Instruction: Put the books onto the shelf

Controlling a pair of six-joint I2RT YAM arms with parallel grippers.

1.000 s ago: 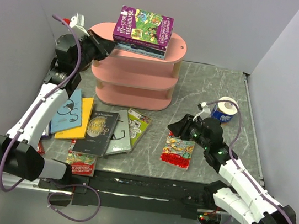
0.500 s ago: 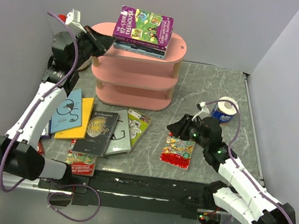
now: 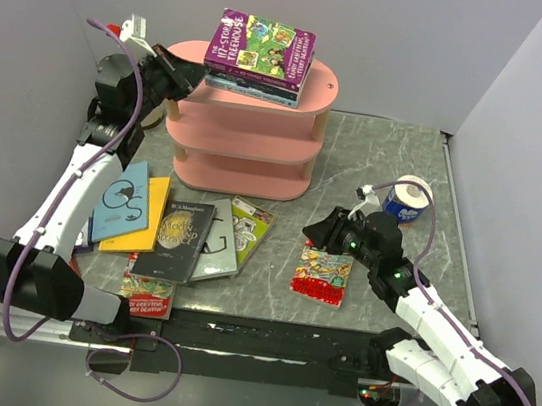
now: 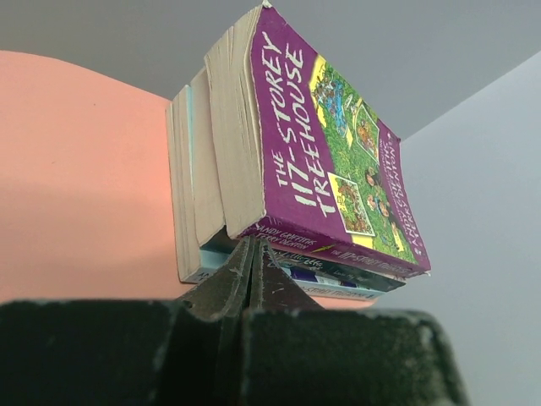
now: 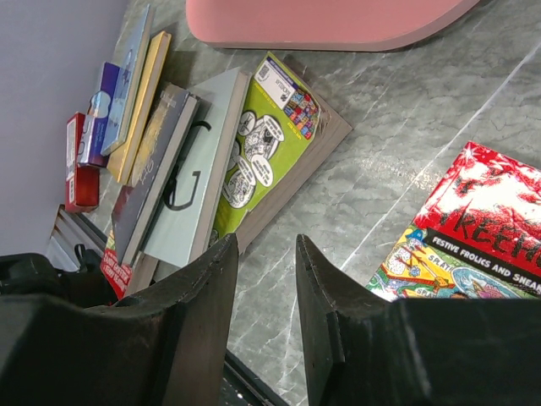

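- Because the left gripper [image 3: 190,73] is clenched on nothing, with its tips seemingly touching the left end of the pile under the purple book [image 3: 260,48] on the top board of the shelf [image 3: 240,173], a hard shove could slide that book off the board's right edge.
- Right gripper [image 3: 315,232] hangs half released and empty over the worktop [image 3: 399,150], between the green book [image 3: 251,225] and the red book [image 3: 323,274].
- Most books lie flat and overlapping toward the worktop's near-left corner; thin covers may slip from a pinch, or two may lift together.
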